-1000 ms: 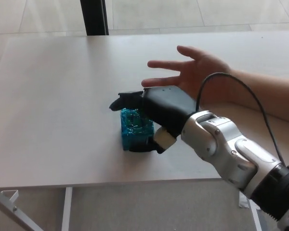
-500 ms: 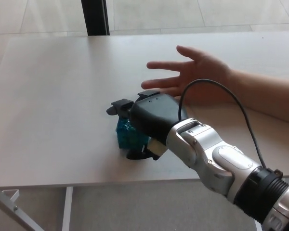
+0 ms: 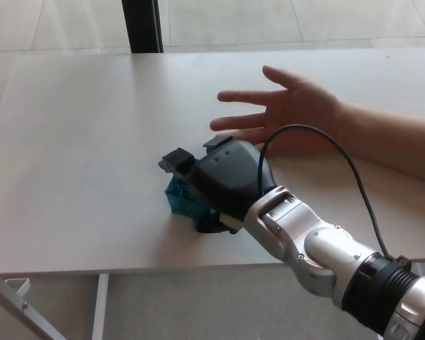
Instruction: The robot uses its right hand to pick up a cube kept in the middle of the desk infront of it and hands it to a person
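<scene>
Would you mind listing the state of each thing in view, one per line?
right hand: fingers wrapped around the cube
cube: teal, resting on the desk, mostly covered
person's hand: open, palm up, waiting beyond the cube
desk: holds the cube

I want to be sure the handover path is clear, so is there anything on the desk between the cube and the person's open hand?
Nothing visible does. The robot hand covers the blue cube, and the person's hand waits open just beyond it, with only bare desk between them.
</scene>
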